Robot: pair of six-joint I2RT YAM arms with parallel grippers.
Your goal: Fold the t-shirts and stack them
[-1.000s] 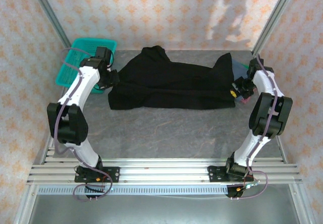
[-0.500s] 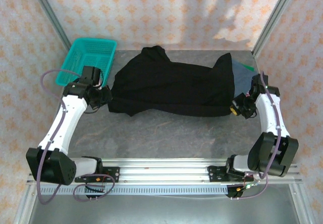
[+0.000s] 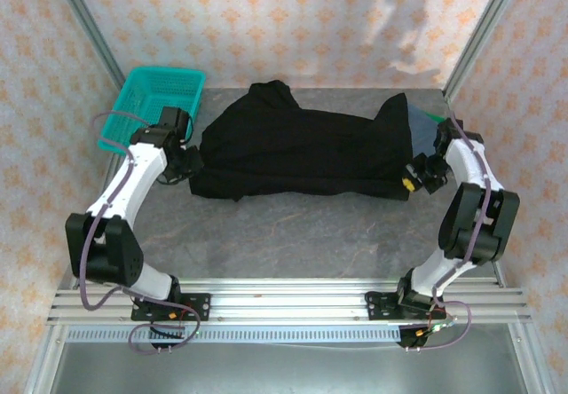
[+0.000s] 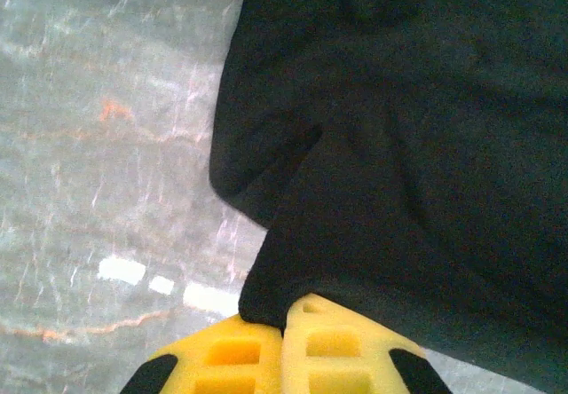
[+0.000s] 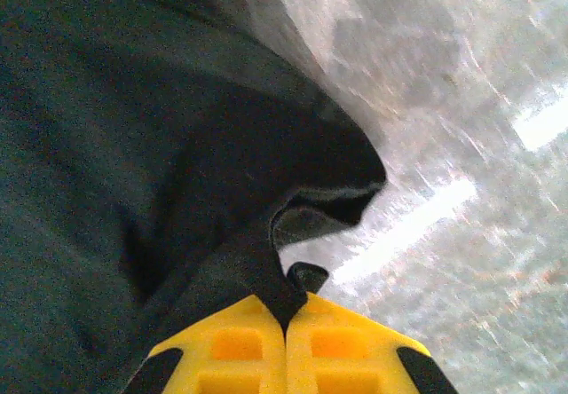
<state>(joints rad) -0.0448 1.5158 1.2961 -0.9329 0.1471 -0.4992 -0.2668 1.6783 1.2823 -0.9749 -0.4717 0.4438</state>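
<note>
The large black t-shirt [image 3: 297, 150] lies stretched across the back half of the grey table. My left gripper [image 3: 190, 165] is shut on its left edge, and in the left wrist view the black cloth [image 4: 399, 145] is pinched between the yellow fingers [image 4: 231, 358]. At the shirt's right end my right gripper [image 3: 411, 174] is shut on a fold of the black cloth [image 5: 177, 181], with the cloth wedged between the yellow fingers [image 5: 346, 350]. A slate-blue shirt [image 3: 421, 123] and a sliver of a green one [image 3: 432, 116] peek out behind the black shirt at the back right.
A teal mesh basket [image 3: 151, 101] stands at the back left corner, just behind the left arm. Patterned walls with metal posts close in the table on three sides. Bare grey tabletop [image 3: 302, 234] stretches between the shirt and the arm bases.
Both arms swung out toward the near side and then back. The left gripper now sits slightly nearer the front than at first, and so does the right gripper. The black shirt stays stretched between them.
</note>
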